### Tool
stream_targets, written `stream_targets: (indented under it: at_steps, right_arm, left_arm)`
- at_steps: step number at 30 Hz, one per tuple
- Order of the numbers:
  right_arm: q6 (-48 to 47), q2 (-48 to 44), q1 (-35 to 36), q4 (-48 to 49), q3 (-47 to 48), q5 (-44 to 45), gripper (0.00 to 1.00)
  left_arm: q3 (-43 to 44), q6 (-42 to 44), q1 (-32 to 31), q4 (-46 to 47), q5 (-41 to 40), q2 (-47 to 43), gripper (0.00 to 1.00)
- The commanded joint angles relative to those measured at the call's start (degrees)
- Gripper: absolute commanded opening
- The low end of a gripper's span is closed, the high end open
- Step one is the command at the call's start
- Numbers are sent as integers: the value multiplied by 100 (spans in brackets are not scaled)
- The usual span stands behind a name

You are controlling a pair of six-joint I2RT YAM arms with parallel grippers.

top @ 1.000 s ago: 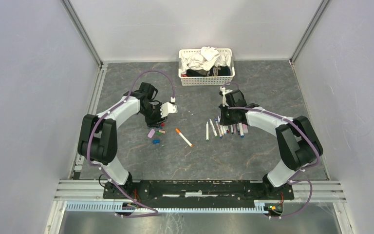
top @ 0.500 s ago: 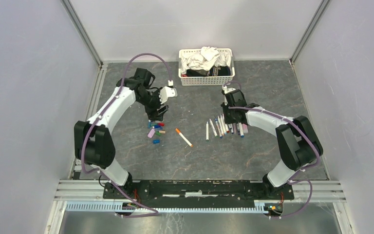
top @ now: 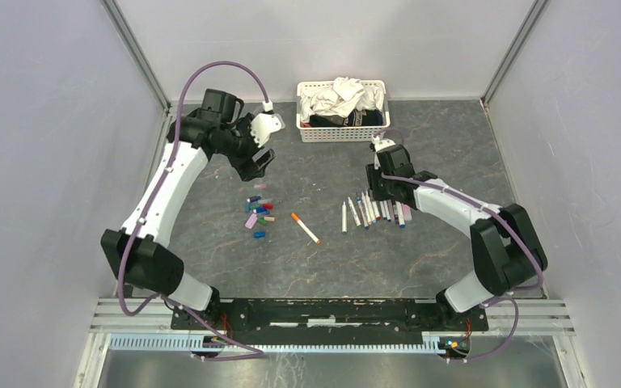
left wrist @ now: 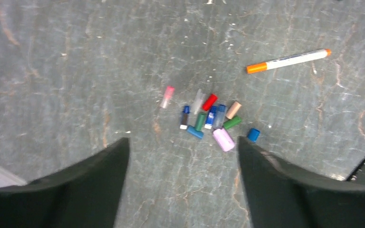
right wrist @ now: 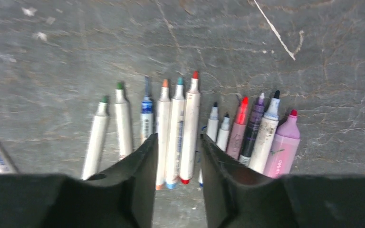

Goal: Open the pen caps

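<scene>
1. The left claw is standing wide open and gripping nothing, hanging well above the worktop.
2. The pen caps are lying in a loose cluster on the worktop below it, left of centre.
3. The right claw is standing partly open, empty, hovering over the row of uncapped pens lying to the right.
4. One orange-capped pen is lying alone between the cluster and the row.

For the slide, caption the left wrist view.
Left gripper open above a cluster of loose pen caps, one orange-ended pen lying apart.
</scene>
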Motion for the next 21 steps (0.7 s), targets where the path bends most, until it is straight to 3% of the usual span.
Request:
stream_targets:
  at_steps: [1, 4, 6, 13, 21]
  right_arm:
    - [-14, -476, 480, 217, 336, -43, 46]
    - [-188, -343, 1182, 208, 497, -31, 57]
    - [-326, -119, 1637, 198, 656, -121, 60]
    - [-590, 791, 2539, 347, 1030, -426, 61]
    - [-706, 1534, 2805, 320, 1240, -289, 60]
  left_arm:
    - [-279, -609, 51, 597, -602, -556, 98]
    - [-687, -826, 238, 971, -963, -645, 100]
    - [-613, -802, 345, 686, -791, -483, 100]
    - [-841, -648, 484, 431, -331, -607, 100]
    - [-998, -411, 485, 128, 43, -618, 100]
